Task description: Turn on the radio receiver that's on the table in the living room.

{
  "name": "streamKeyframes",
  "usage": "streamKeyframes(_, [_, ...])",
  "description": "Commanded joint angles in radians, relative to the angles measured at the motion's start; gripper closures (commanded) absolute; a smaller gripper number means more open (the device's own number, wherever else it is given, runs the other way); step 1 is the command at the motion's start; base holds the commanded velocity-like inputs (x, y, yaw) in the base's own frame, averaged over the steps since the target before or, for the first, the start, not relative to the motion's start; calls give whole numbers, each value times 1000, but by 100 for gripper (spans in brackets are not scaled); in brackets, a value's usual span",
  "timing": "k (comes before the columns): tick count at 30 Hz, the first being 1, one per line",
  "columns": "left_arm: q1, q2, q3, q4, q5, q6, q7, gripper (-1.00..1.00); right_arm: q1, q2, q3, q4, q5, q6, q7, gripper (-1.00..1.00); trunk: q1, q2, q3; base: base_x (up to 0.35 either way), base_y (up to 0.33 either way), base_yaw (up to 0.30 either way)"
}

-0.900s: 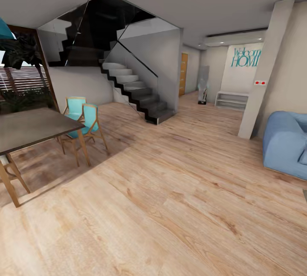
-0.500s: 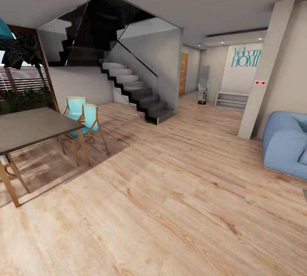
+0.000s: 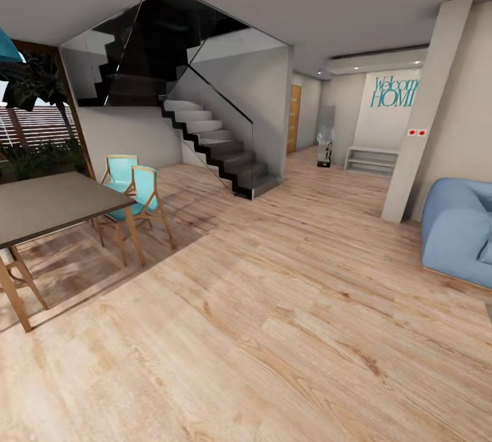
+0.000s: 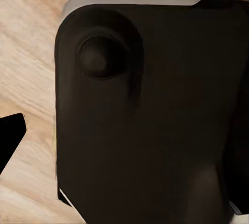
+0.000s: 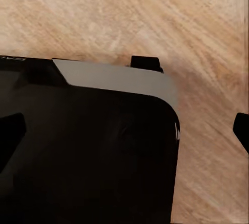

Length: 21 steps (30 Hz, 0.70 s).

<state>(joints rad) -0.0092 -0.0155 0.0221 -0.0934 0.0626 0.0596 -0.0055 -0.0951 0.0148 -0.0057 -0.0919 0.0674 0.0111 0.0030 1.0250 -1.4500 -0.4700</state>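
Observation:
The radio receiver and the low grey coffee table are out of view. The head view looks across the living room's light wood plank floor (image 3: 273, 333), with one end of the blue sofa (image 3: 456, 230) at the right. In the left wrist view my left gripper (image 4: 124, 135) hangs over my own dark base (image 4: 150, 120) and the floor, one black fingertip (image 4: 10, 135) at the picture's edge. The right gripper (image 5: 124, 130) is seen the same way, with a fingertip (image 5: 241, 129) at the far edge. Both stand wide open and hold nothing.
A taller dark-topped table with wooden legs (image 3: 48, 204) and two teal chairs (image 3: 140, 197) stand at the left. A dark staircase with glass railing (image 3: 219, 148) rises ahead. A white pillar (image 3: 425, 121) stands before the sofa, and a hallway (image 3: 321, 155) lies beyond it.

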Motion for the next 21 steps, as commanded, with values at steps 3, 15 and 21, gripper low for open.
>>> streamKeyframes(3, [0,33,80,-791,14,290,-3,-100,0,-65,-36,-764,-2,28,1,-100,0,0,0,0,0,0])
streamKeyframes(15, [0,35,111,-865,14,292,-4,-100,0,-75,-520,-1129,8,391,492,-100,0,0,0,0,0,0])
streamKeyframes(21, [0,30,122,-951,14,288,-3,-100,0,-47,-520,-916,139,41,259,-100,0,0,0,0,0,0])
